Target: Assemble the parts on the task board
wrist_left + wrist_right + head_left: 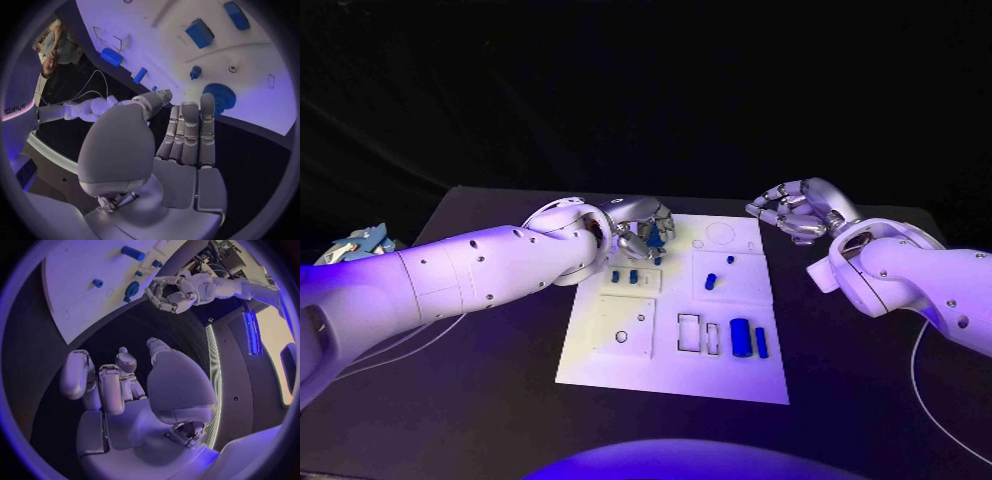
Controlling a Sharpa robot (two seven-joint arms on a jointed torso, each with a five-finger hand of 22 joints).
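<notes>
The white task board (672, 345) lies in the middle of the black table. My left hand (639, 225) hovers over its far left corner with fingers (190, 131) stretched out and thumb apart, holding nothing. A round blue part (219, 96) sits on the board right at those fingertips; I cannot tell whether they touch it. Small blue parts (625, 277) stand in the left panel, others (711, 281) in the middle, and two longer blue parts (740, 337) lie near the right edge. My right hand (798, 210) hangs off the board's far right corner, its fingers (100, 385) curled in on nothing.
Bare black table (473, 400) surrounds the board on all sides. A cable (927, 400) runs across the table at the right, under my right arm. Empty rectangular slots (689, 332) and round holes (718, 236) mark the board.
</notes>
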